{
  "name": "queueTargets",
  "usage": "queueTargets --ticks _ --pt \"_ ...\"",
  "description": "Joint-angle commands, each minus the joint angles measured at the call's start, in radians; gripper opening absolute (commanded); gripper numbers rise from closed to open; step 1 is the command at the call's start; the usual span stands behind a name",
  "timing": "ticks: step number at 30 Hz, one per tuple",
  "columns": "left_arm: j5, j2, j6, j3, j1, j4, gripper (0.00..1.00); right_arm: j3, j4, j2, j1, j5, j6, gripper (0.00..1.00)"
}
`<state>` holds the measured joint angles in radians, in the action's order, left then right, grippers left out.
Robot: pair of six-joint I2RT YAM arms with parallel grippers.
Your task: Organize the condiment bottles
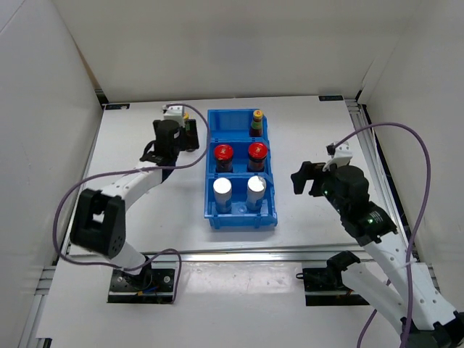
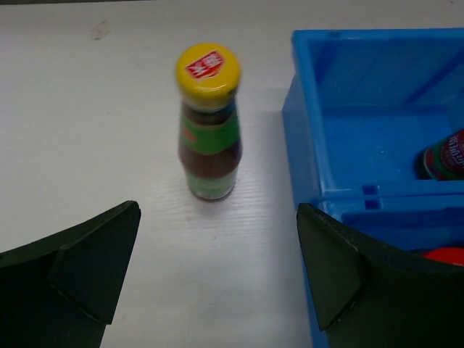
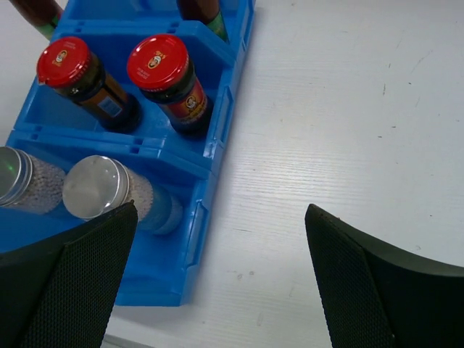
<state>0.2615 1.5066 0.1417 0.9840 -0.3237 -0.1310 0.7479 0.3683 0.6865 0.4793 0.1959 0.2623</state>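
1. While five of the six condiments already sit in the bin, the step in hand looks like the last pick: the left tool is lined up on the loose bottle.
2. That loose bottle stands upright on the counter, just beside the bin's left wall at the far compartment. It is ahead of the left tool's fingers and touches neither.
3. The left tool is released, spread wide, and grasps nothing.
4. The right tool is likewise released and empty. It hovers over bare counter to the right of the bin.
5. Next move, as I judge it:
   - Advance the left tool until its fingers flank the bottle's body below the cap, then clench.
   - Lift the bottle above the bin wall and carry it right.
   - Set it in the free left half of the far compartment, next to the binned bottle.
   - The bottle is tall and slim, so an off-centre nudge could tip it.
   - One finger also runs close to the bin wall and needs room.
6. Count:
   - Two yellow-capped bottles, one on the counter and one in the far compartment.
   - Two red-lidded jars, both in the middle compartment.
   - Two silver-topped cylinders, both in the near compartment.
   - One bin with three compartments.
   - Two tools.
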Motion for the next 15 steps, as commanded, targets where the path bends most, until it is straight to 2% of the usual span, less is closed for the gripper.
queueTargets --ticks 1,8,15 --pt "-0.05 0.081 -0.047 0.077 -0.032 -0.114 1.0 -0.005 0.026 -0.041 0.001 -0.023 0.026 0.99" --pt "0.044 0.271 -0.083 0.228 -0.032 -0.099 1.0 0.024 0.109 -0.088 0.001 -0.053 0.04 0.99" --pt "0.146 0.429 -0.102 0.358 -0.023 -0.088 1.0 0.015 0.121 -0.185 0.001 -0.115 0.031 0.99"
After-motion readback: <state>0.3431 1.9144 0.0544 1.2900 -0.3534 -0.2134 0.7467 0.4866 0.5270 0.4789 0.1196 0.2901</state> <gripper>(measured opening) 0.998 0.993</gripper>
